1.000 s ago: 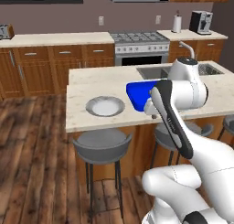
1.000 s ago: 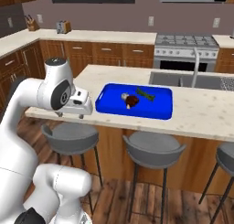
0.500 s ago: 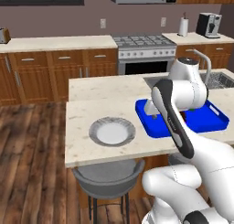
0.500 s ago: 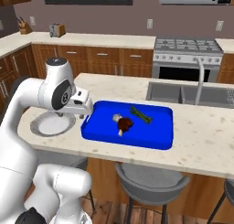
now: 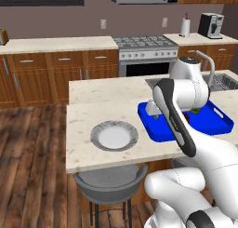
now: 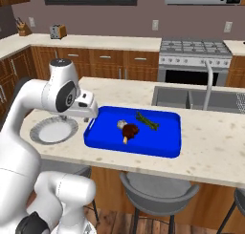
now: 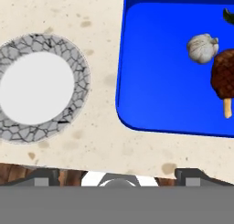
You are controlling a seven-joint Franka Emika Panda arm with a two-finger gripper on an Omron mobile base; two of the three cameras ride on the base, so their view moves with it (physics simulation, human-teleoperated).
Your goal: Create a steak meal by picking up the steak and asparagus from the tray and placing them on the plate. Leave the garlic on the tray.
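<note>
On the speckled kitchen island, the gripper hovers above the tray's left rim; whether its jaws are open I cannot tell. Steak, garlic and asparagus lie mid-tray; the plate sits bare near the front edge. Approach step: next, reach for the steak.

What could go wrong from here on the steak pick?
1. The garlic sits right against the steak on the tray; a pinch there could catch or knock the bulb.
2. The steak's bone points toward the tray's near rim, so a grab on it may slip.
3. The plate lies beside the tray under the arm; a low carry could clip the raised rim.
</note>
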